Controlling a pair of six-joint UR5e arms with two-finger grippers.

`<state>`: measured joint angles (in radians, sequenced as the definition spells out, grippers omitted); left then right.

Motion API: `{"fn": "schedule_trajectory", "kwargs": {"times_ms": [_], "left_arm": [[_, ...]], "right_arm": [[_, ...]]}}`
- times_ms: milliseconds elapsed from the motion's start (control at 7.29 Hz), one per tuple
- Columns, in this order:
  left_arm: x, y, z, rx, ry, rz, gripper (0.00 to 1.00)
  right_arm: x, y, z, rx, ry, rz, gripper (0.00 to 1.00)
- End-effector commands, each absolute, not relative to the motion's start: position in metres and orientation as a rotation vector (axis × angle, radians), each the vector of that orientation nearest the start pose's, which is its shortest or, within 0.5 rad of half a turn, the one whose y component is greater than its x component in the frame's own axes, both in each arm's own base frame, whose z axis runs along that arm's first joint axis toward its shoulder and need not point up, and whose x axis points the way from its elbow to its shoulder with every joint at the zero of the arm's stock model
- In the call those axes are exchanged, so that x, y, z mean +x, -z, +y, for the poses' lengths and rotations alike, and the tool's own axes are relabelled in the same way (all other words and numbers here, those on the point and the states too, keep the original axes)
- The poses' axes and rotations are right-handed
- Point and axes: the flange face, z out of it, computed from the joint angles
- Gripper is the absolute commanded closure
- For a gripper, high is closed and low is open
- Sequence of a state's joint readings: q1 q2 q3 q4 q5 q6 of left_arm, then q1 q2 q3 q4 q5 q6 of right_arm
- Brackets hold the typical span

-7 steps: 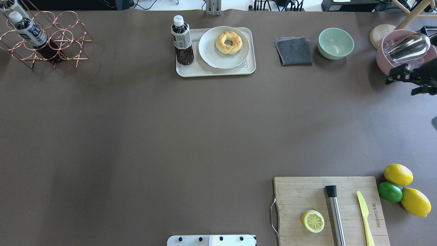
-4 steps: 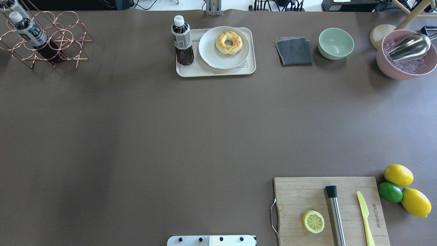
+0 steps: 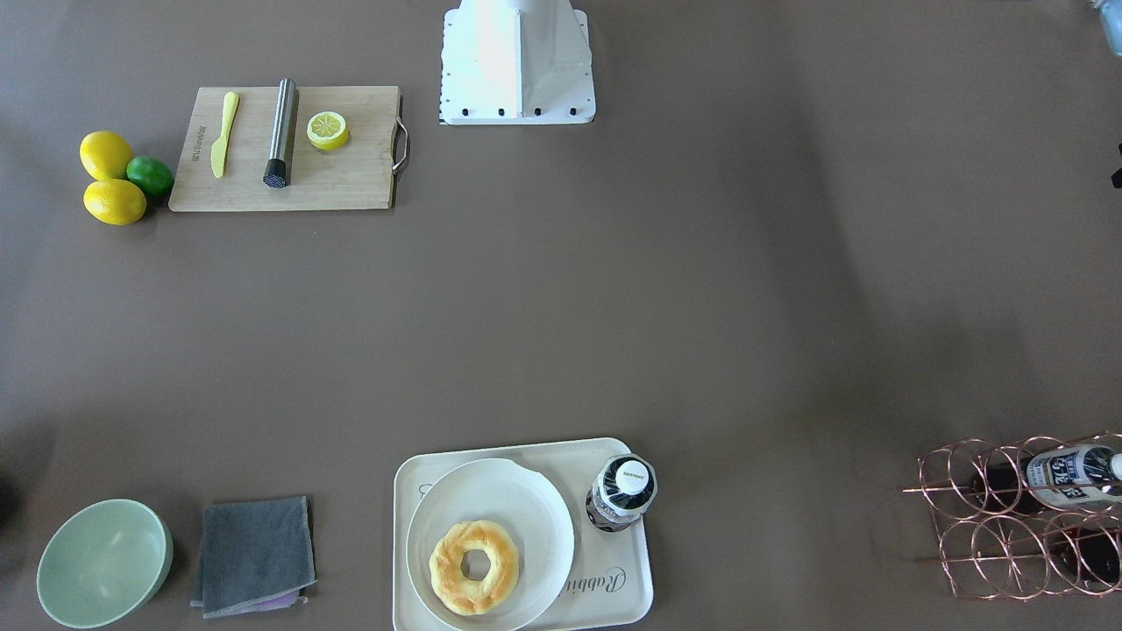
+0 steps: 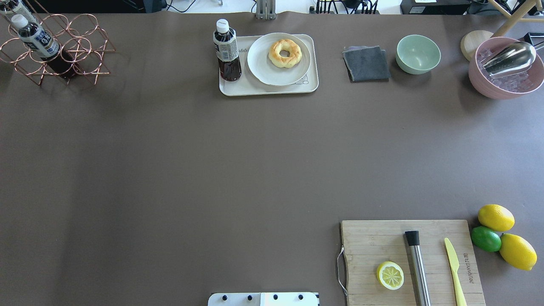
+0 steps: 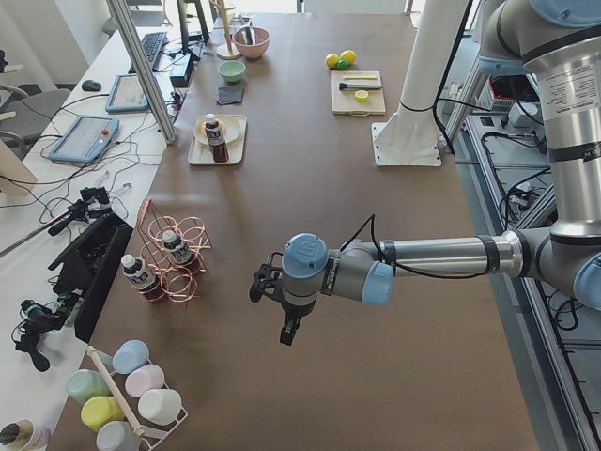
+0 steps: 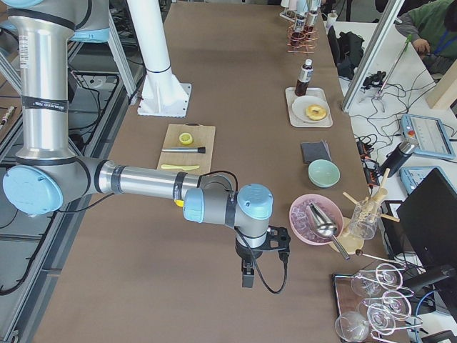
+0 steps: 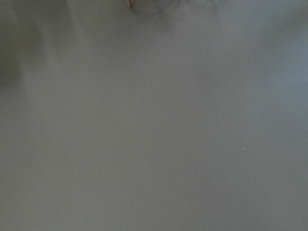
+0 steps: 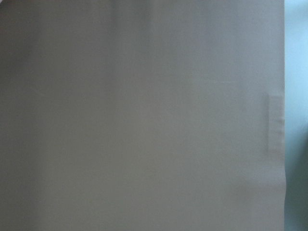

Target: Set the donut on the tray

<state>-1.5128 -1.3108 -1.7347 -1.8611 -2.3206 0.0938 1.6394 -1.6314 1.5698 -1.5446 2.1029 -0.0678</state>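
The golden ring-shaped donut (image 4: 284,53) lies on a round white plate (image 4: 263,68), and the plate sits on the cream tray (image 4: 238,88) at the table's far middle. Donut (image 3: 473,565) and tray (image 3: 618,592) also show in the front-facing view. My left gripper (image 5: 287,331) hangs over the table's left end, near the copper rack and far from the tray. My right gripper (image 6: 246,274) hangs over the right end beside the pink bowl. Both show only in side views, so I cannot tell whether they are open or shut. The wrist views show only bare table.
A dark drink bottle (image 4: 226,51) stands on the tray's left part. A grey cloth (image 4: 366,63), a green bowl (image 4: 418,54) and a pink ice bowl with a scoop (image 4: 505,68) lie to its right. A copper bottle rack (image 4: 55,49) stands far left. A cutting board (image 4: 408,259) and citrus fruits (image 4: 495,217) are near right.
The right gripper, at the overhead view's right edge by the pink bowl one second ago, has moved out of that view. The donut, plate and tray have not moved.
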Motion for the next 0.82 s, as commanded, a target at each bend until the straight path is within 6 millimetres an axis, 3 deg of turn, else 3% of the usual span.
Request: {"fn": "schedule_trajectory", "kwargs": {"times_ms": [0, 275, 686], "left_arm": [[-0.079, -0.691, -0.391, 0.193, -0.143, 0.738, 0.02], [-0.081, -0.681, -0.420, 0.225, -0.155, 0.725, 0.02], [-0.081, -0.696, -0.414, 0.198, -0.145, 0.729, 0.02]], "right_arm": [[0.114, -0.702, -0.452, -0.005, -0.016, -0.574, 0.00], [0.114, -0.705, -0.451, -0.012, -0.018, -0.575, 0.00], [0.113, -0.708, -0.450, -0.019, -0.018, -0.572, 0.00]]}}
